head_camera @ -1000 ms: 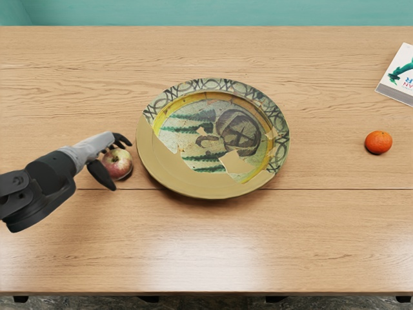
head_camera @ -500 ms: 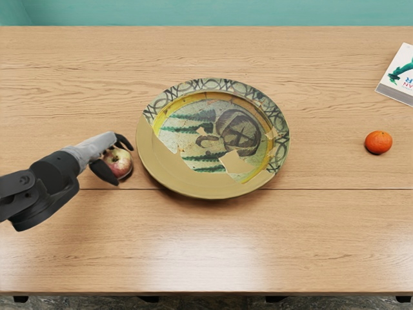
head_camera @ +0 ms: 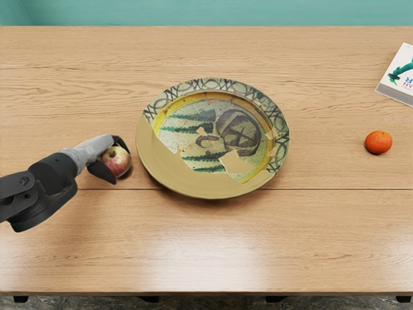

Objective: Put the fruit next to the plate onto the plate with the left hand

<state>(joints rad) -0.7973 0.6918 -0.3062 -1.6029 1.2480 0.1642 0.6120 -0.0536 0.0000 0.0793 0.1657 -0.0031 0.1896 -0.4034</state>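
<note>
Reaching in from the left edge of the light wooden bench, the left robot hand wraps its dark fingers around a small red-and-yellow apple. The apple lies just beside the left rim of the large round patterned ceramic plate at the bench's middle. With the thumb low and the fingers curled over the top, the grasp looks made, though whether the fruit is clear of the surface cannot be told. The plate carries no fruit yet. What appears left is to lift, carry it the short way over the rim, and release. A small round orange lies well apart near the right edge, and a book lies toward the far right corner.
</note>
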